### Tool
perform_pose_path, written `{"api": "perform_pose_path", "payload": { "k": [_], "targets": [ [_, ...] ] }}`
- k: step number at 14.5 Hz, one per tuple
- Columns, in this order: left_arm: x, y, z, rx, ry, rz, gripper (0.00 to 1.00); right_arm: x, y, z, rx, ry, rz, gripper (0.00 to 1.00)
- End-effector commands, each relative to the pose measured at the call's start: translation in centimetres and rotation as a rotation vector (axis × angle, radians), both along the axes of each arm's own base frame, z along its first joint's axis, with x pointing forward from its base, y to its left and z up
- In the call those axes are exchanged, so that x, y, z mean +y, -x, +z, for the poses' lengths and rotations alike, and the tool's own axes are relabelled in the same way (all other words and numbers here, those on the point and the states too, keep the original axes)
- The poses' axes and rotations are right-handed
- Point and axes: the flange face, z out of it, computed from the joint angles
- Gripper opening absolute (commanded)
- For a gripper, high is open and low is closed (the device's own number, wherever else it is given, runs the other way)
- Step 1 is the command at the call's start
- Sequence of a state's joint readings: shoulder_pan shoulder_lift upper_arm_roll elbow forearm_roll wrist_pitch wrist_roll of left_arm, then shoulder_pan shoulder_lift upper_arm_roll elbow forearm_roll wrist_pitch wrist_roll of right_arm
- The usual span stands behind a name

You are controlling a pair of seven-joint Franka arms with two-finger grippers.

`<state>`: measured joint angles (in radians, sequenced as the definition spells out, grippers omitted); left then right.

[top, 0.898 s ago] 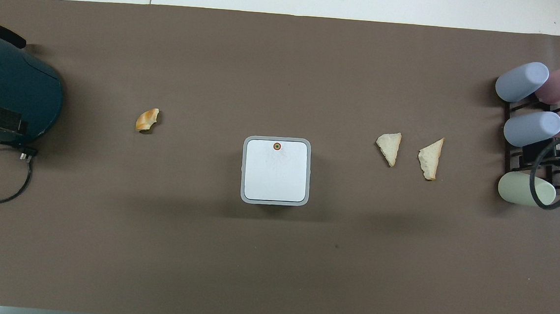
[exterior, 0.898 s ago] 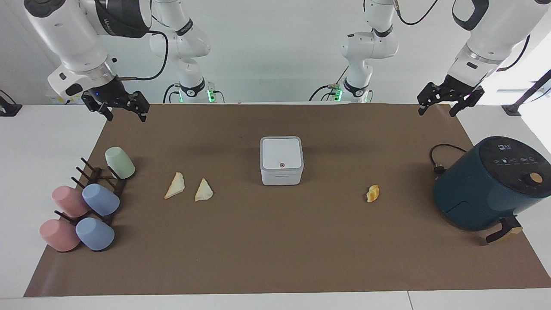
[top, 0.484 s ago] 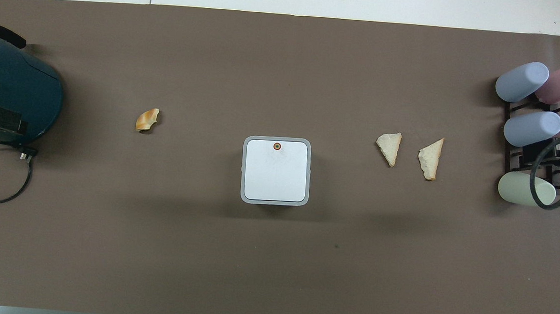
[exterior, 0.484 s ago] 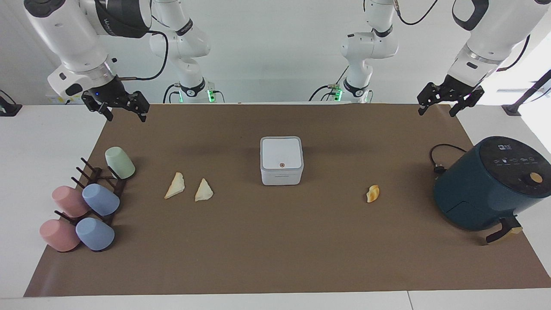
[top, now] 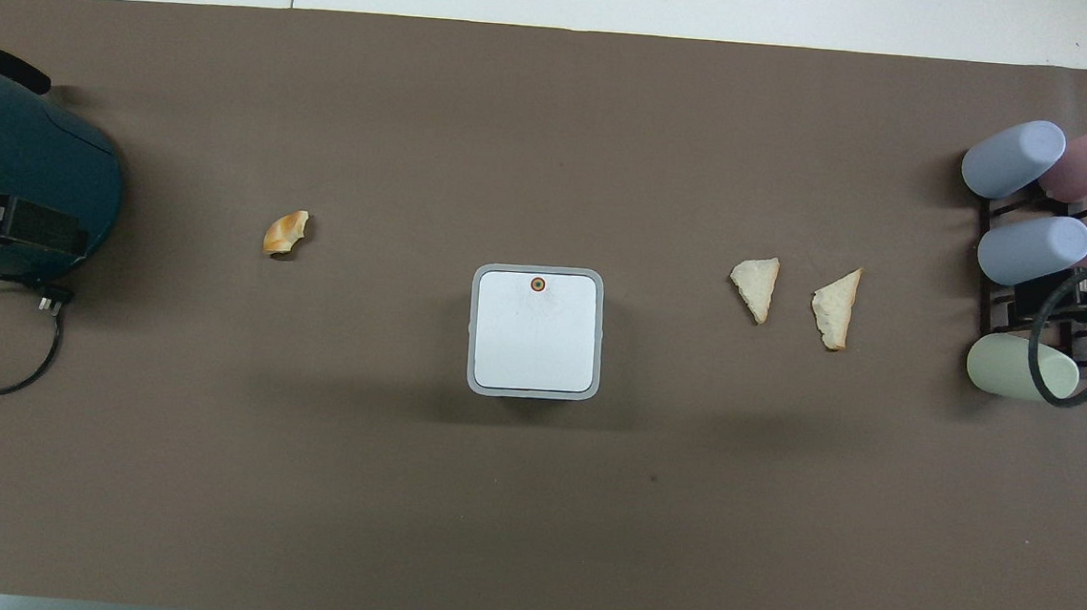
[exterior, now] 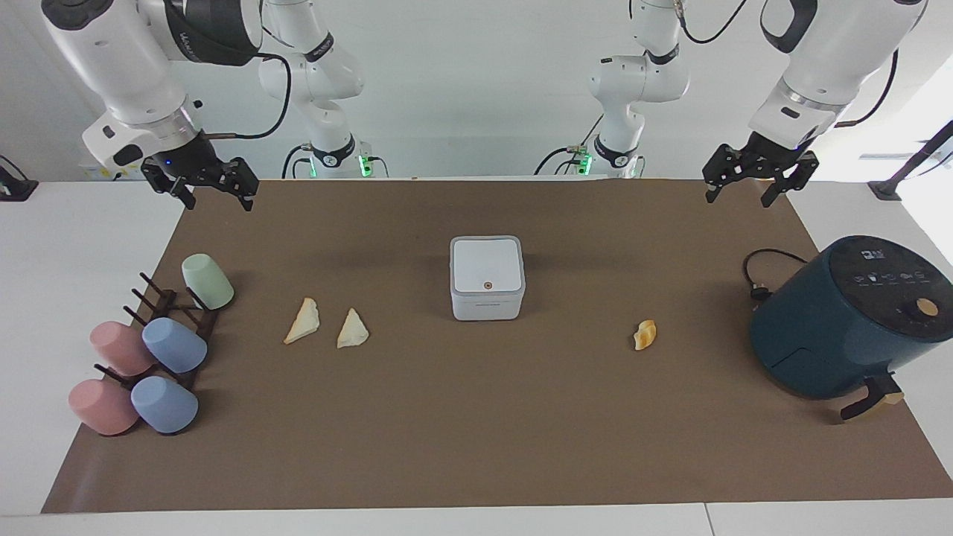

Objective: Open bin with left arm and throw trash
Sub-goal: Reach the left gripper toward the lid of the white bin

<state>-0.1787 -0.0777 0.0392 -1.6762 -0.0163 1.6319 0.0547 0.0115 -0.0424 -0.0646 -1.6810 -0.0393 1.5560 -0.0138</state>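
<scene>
While the bin (exterior: 487, 278) sat shut at the middle of the desk (exterior: 476, 432), lid flat and its small orange button (exterior: 488, 284) on the lid edge farther from the robots, I judged the task at its first step: nothing opened, nothing thrown. The left pincer (exterior: 753, 173) hung in the air over the air fryer, toward the left arm's end, fingers spread wide and holding nothing. The right pincer (exterior: 201, 183) waited over the cup rack at the right arm's end, also spread and empty. Trash all lay on the desk, apart from the bin: two pale bread wedges (exterior: 302, 321) (exterior: 352, 329) side by side toward the right arm's end, and one orange crust chunk (exterior: 645, 334) toward the left arm's end, near the teal air fryer (exterior: 849, 316). Cups (exterior: 175, 345) on their rack stayed out of the work. Next move, as I read it: bring the left pincer in over the bin and down onto the button, fingers likely narrowed so one tip presses cleanly. The button is small; a miss would only push on the lid. Once the lid is up, the crust chunk looks the handiest first pick.
</scene>
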Motion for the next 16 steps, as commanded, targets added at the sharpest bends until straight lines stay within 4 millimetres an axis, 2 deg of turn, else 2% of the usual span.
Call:
{"api": "perform_pose_path", "payload": {
  "k": [1,4,8,10,16],
  "targets": [
    [-5.0,0.4,-0.8,-0.041,-0.001,-0.004,0.0,-0.1,0.0,0.1,-0.003,-0.007,0.017,1.0],
    [-10.8,1.2,-2.6,-0.071,0.015,-0.033,0.0,-0.1,0.0,0.1,-0.003,-0.007,0.019,1.0],
    [-15.8,2.1,-4.8,-0.108,0.04,-0.041,0.0,-0.1,0.0,0.1,-0.003,-0.007,0.017,1.0],
    [-19.1,2.4,-5.8,-0.122,0.055,-0.04,0.0,-0.1,0.0,0.1,-0.003,-0.007,0.017,1.0],
    [-27.8,2.7,-12.0,-0.142,0.091,-0.007,0.0,-0.1,0.0,0.1,-0.003,-0.007,0.019,1.0]
  ]
}}
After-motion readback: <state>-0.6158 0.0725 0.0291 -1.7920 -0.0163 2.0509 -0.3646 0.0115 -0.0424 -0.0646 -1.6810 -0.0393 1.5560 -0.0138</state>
